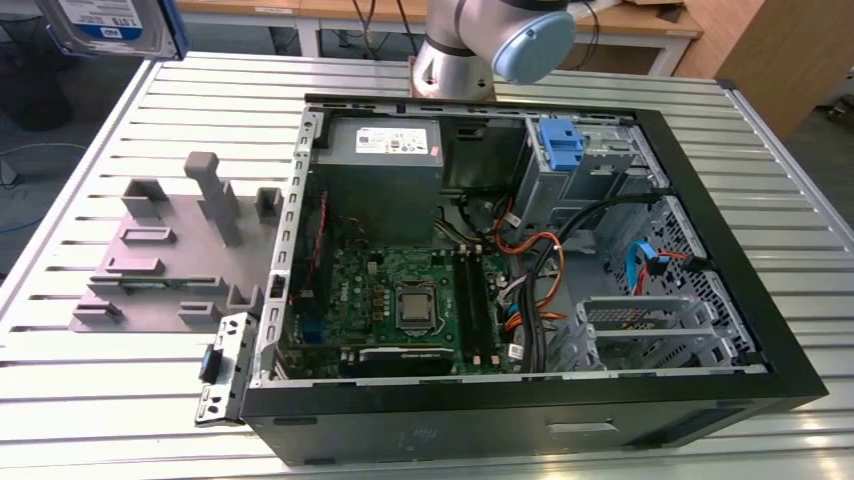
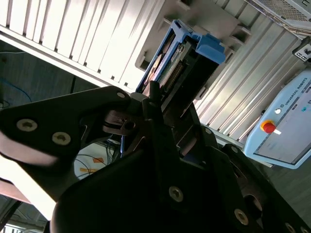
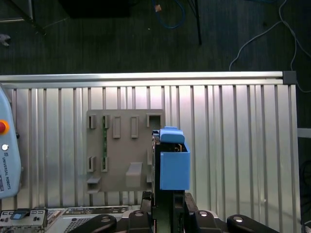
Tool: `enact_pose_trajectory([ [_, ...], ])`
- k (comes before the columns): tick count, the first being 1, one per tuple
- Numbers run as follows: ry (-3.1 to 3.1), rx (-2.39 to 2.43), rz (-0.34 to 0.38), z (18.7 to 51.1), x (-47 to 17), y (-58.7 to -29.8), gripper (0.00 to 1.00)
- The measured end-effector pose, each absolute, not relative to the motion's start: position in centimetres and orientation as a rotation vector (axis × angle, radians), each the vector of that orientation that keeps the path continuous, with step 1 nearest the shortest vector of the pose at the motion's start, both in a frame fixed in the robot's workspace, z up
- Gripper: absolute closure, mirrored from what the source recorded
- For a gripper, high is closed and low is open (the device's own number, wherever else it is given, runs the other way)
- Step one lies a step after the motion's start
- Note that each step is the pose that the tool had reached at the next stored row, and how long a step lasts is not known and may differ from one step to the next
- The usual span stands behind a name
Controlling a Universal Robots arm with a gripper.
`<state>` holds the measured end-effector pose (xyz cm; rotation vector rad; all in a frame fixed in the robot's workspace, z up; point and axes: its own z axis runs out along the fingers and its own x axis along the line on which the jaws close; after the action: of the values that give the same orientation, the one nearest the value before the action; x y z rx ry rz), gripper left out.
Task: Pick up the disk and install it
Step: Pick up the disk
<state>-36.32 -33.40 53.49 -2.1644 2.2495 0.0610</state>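
Disk point(image 3: 174, 170), in pinch of the hand point(image 3: 165, 198), above slatted table point(image 3: 233, 145) (blue latch point(image 1: 562, 145) inside open computer case point(image 1: 767, 310))

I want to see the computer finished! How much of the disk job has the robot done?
Picking up looks done: the gripper is shut on the disk, held high above the slatted table. That is what's in hand now. Left to do is installing it: the disk is not inside the open computer case yet.
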Motion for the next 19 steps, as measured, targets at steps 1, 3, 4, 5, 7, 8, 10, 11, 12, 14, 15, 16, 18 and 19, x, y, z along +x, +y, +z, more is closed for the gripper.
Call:
enact_pose_trajectory([
  [1, 2.249, -2.165, 0.061, 53.47, -36.09, -33.40, 0.65],
  [3, 2.249, -2.164, 0.061, 53.44, -35.65, -33.40, 0.65],
  [4, 2.250, -2.165, 0.061, 53.43, -35.49, -33.40, 0.65],
  [5, 2.249, -2.164, 0.061, 53.41, -35.36, -33.40, 0.65],
  [7, 2.250, -2.164, 0.061, 53.40, -35.27, -33.39, 0.65],
  [8, 2.250, -2.164, 0.061, 53.39, -35.26, -33.40, 0.65],
  [10, 2.250, -2.164, 0.061, 53.37, -35.24, -33.39, 0.65],
  [11, 2.250, -2.164, 0.061, 53.36, -35.24, -33.38, 0.65],
  [12, 2.250, -2.164, 0.061, 53.36, -35.24, -33.38, 0.65],
  [14, 2.250, -2.164, 0.061, 53.36, -35.24, -33.38, 0.65],
  [15, 2.250, -2.164, 0.061, 53.35, -35.24, -33.38, 0.65],
  [16, 2.249, -2.164, 0.061, 53.34, -35.24, -33.38, 0.65],
  [18, 2.250, -2.164, 0.061, 53.33, -35.24, -33.37, 0.65],
  [19, 2.250, -2.164, 0.061, 53.33, -35.24, -33.37, 0.65],
])
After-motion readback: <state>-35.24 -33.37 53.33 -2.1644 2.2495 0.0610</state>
